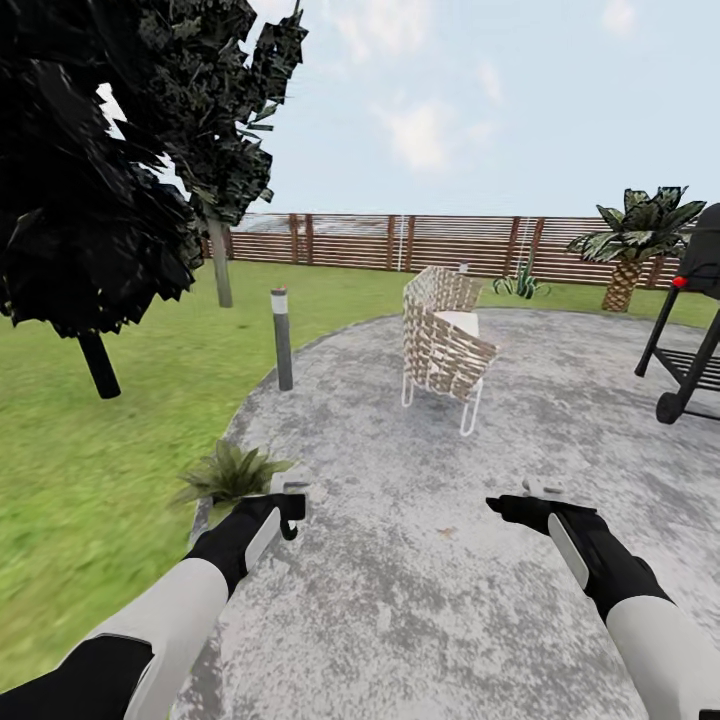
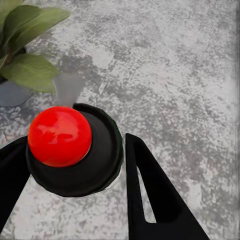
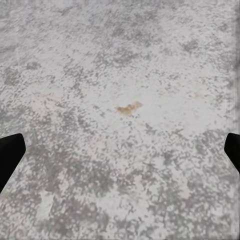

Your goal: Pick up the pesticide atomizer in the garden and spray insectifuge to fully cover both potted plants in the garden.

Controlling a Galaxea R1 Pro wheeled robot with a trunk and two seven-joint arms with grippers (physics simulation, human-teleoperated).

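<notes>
Out on the round grey patio (image 1: 420, 600), a woven wicker chair (image 1: 444, 335) sits ahead, a grey bollard lamp (image 1: 282, 338) stands at the lawn's (image 1: 90, 480) edge, and a black grill (image 1: 695, 320) stands at the right, with the brown slatted fence (image 1: 420, 243) and a palm (image 1: 635, 240) behind. A dark-leaved tree (image 1: 90, 180) looms at the left. Down by the left gripper (image 1: 290, 512) there's a potted plant (image 1: 232, 472), low at the patio's rim (its grey pot (image 2: 12, 92) peeks out under the leaves in the left wrist view). That gripper's fingers (image 2: 150, 200) are pinching the pesticide atomizer (image 2: 75, 150), red top up, held above the stone beside the plant. The right gripper (image 1: 530, 497) hovers over bare patio, fingers (image 3: 10, 155) spread wide, holding nothing; a small brown speck (image 3: 129, 107) lies on the stone below it.
</notes>
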